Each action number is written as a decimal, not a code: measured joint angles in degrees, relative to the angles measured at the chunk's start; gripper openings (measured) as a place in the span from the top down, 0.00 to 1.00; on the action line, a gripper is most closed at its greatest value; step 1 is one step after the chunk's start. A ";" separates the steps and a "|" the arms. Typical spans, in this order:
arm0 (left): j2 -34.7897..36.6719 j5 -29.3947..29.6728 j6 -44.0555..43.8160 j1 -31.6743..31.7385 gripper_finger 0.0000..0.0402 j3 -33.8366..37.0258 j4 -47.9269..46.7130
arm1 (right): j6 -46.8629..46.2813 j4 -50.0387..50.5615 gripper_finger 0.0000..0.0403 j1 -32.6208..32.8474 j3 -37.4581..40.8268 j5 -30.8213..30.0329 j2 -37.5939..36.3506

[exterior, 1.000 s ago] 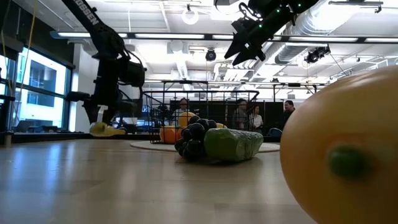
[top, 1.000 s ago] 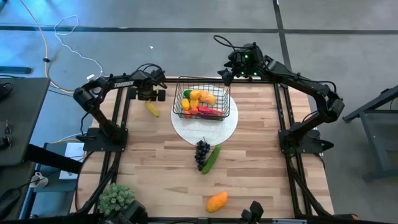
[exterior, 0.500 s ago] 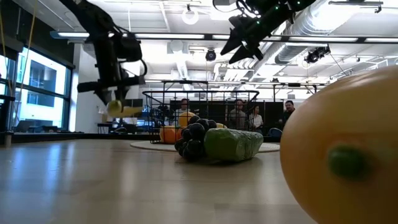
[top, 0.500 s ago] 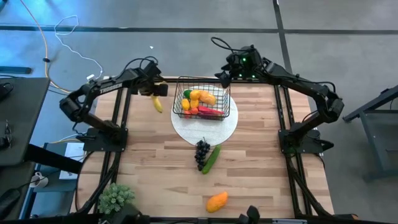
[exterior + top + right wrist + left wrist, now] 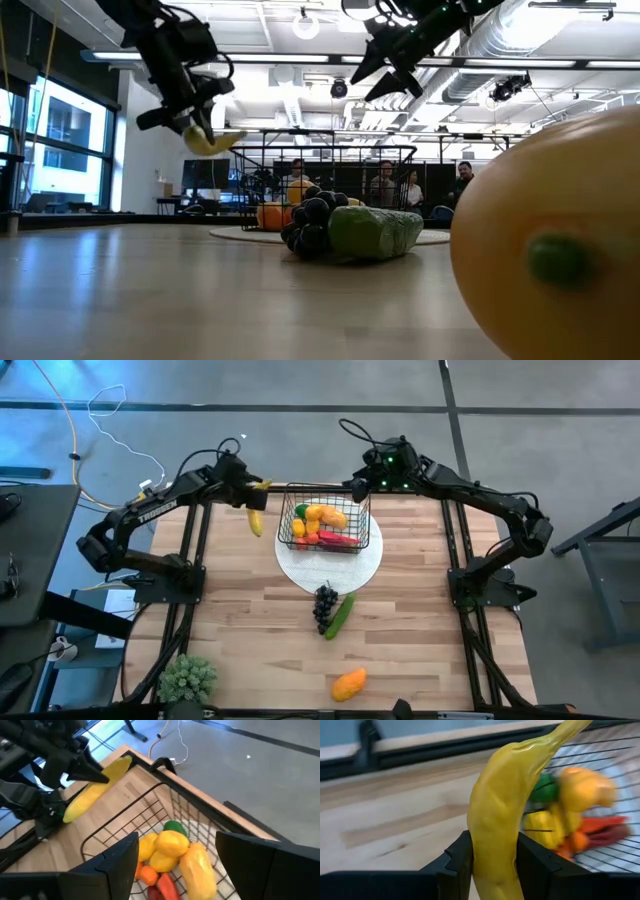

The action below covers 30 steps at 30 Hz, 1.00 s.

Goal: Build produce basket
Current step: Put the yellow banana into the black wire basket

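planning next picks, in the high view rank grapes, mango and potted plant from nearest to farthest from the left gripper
From the left gripper, holding the banana:
1. grapes, mid-table below the plate.
2. potted plant, near left corner.
3. mango, near edge, right of the plant.

The right pincer [image 5: 172,865] stands open above the basket [image 5: 165,802] of produce [image 5: 172,845]. Beyond it, the left pincer [image 5: 75,772] grips a banana [image 5: 95,790], seemingly clear of the counter [image 5: 125,795].

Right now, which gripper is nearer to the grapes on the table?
Neither clearly. The left gripper holds the banana beyond the basket's left side; the right gripper hovers above its far right corner. The grapes lie well away from both.
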State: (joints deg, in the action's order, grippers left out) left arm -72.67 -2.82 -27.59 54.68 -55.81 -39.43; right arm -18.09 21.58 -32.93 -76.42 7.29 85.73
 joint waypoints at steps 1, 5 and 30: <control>0.45 -1.22 0.40 0.00 0.73 0.00 0.94 | -0.28 0.00 0.39 0.37 0.00 0.00 0.00; 1.53 -6.13 2.53 -0.94 0.73 0.00 4.85 | -1.58 -0.02 0.39 1.75 0.00 -0.01 0.00; 1.93 -16.17 5.45 -13.99 0.73 0.00 28.50 | 14.48 -12.89 0.39 11.91 0.00 -0.26 0.00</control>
State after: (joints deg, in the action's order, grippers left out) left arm -70.74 -18.98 -22.13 40.68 -55.81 -10.93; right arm -3.61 8.69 -21.02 -76.42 7.03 85.73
